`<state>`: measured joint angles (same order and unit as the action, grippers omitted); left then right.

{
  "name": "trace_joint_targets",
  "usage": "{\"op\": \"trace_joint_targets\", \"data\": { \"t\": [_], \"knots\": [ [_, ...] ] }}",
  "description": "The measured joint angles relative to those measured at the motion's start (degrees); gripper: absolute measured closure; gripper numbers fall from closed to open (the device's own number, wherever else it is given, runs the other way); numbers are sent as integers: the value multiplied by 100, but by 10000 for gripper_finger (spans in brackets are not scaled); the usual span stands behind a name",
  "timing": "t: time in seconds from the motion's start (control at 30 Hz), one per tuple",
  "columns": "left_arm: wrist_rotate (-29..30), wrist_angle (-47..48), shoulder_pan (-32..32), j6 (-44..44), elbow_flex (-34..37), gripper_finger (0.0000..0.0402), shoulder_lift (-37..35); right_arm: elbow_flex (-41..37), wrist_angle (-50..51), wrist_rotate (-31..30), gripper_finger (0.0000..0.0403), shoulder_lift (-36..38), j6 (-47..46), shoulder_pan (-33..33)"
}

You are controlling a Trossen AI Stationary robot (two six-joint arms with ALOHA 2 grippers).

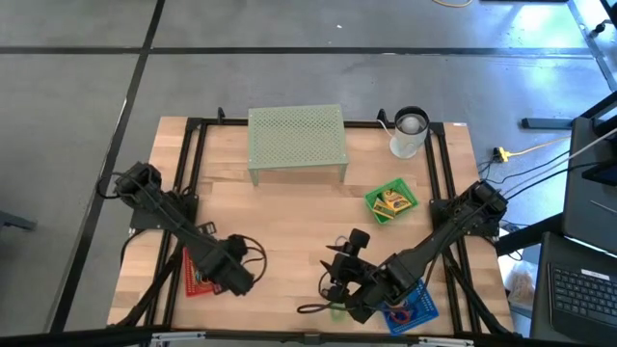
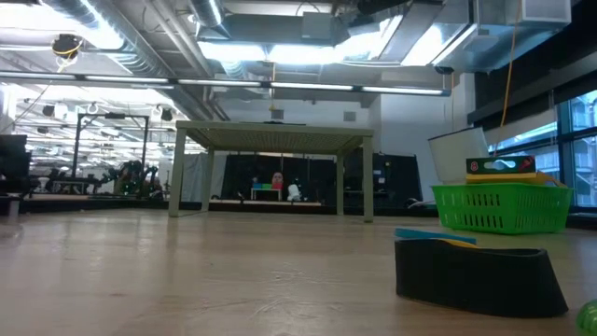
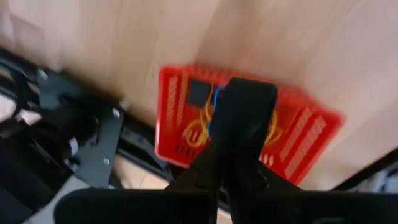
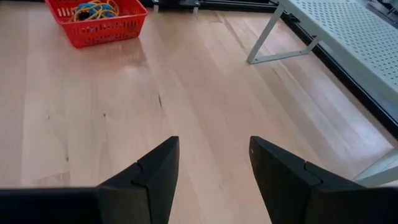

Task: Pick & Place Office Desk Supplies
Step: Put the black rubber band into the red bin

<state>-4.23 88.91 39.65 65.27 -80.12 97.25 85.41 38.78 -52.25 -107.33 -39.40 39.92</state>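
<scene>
Tangle of yellow and blue rings [image 4: 93, 9] heaped in the red tray [image 4: 99, 30], a small black clip [image 3: 199, 93] beside them, yellow boxes [image 1: 393, 200] lying flat in the green tray [image 1: 376, 214], small supplies [image 1: 406, 311] in the blue tray [image 1: 426, 313], too small to tell apart

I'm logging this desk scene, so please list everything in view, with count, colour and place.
Red tray: one, near left, under the left arm; holds yellow and blue bands.
Green tray: one, right of centre; holds yellow boxes.
Blue tray: one, near right, under the right arm.
Mesh riser: one, pale green, far centre.
Cup: one, clear, far right.
Left gripper: over the red tray.
Right gripper: open, over bare wood.
</scene>
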Motion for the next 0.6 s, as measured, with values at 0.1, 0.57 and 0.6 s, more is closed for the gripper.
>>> {"op": "trace_joint_targets", "data": {
  "t": [0.1,0.57,0.6],
  "knots": [
    [-404,-215,153,103,470,393,0,0,0,26,206,0,151,-12],
    [-749,-1479,455,472,1823,384,4,0,-22,92,206,0,258,-263],
    [-750,-1458,459,535,1833,378,4,0,-20,94,206,0,258,-264]
  ]
}}
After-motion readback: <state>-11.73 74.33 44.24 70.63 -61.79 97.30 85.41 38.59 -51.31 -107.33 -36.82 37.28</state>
